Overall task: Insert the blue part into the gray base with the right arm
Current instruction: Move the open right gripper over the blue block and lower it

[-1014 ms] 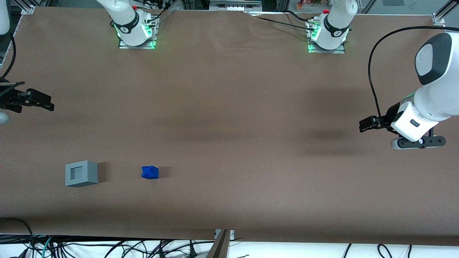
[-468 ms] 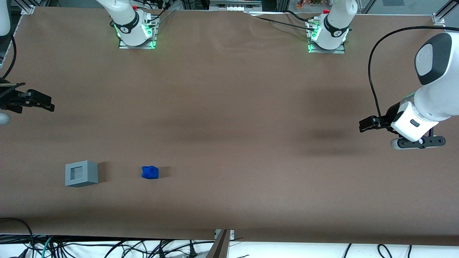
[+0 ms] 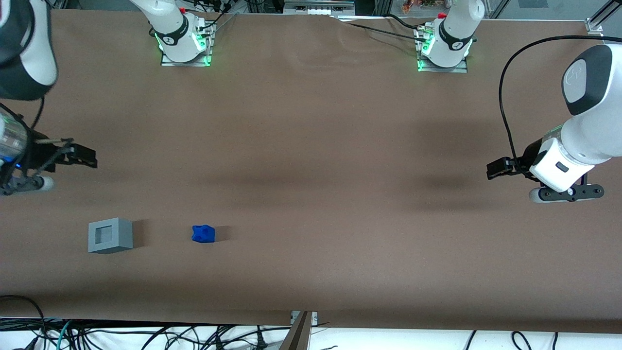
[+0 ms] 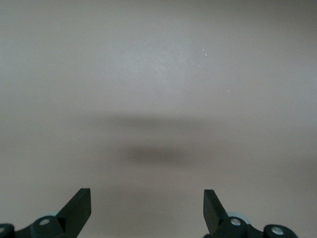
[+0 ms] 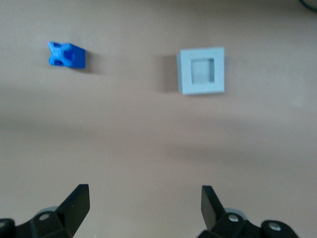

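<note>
Part (image 3: 203, 234) seen loose on surface (image 3: 311, 146), beside base (image 3: 110, 235), apart from it, toward parked arm's end | jaws (image 5: 143, 208) held wide open, empty, above surface, farther from camera than base | part judged light, rigid, lumpy; flattest opposing sides to be gripped | recess seen empty

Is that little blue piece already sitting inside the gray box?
No, the blue part lies on the table beside the gray base, apart from it, and the open gripper holds nothing.
</note>
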Action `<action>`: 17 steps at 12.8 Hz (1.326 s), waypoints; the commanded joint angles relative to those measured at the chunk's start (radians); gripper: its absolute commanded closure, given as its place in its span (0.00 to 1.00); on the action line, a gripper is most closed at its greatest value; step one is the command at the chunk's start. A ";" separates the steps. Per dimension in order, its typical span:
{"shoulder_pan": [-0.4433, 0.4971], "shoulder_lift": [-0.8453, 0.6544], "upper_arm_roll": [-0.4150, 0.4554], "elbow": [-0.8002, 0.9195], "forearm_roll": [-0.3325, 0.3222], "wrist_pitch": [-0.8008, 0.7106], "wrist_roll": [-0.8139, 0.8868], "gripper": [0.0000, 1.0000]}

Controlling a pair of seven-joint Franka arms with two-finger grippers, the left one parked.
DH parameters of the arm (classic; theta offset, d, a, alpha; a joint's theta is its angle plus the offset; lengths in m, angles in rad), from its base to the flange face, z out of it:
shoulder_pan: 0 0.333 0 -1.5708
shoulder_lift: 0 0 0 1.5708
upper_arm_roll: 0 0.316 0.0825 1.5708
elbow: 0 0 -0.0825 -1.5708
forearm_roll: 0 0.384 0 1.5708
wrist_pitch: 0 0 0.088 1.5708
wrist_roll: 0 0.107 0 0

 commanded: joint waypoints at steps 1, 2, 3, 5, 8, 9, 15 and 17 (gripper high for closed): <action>0.077 0.096 0.000 0.012 0.033 0.141 0.071 0.01; 0.099 0.142 0.002 0.012 0.047 0.200 0.149 0.01; 0.127 0.189 0.002 0.015 0.047 0.253 0.223 0.01; 0.179 0.252 0.000 0.015 0.041 0.344 0.268 0.01; 0.199 0.319 0.000 0.015 0.047 0.464 0.271 0.01; 0.210 0.348 0.000 0.014 0.047 0.495 0.311 0.01; 0.217 0.426 0.000 0.015 0.047 0.584 0.346 0.01; 0.216 0.451 0.000 0.020 0.045 0.651 0.343 0.01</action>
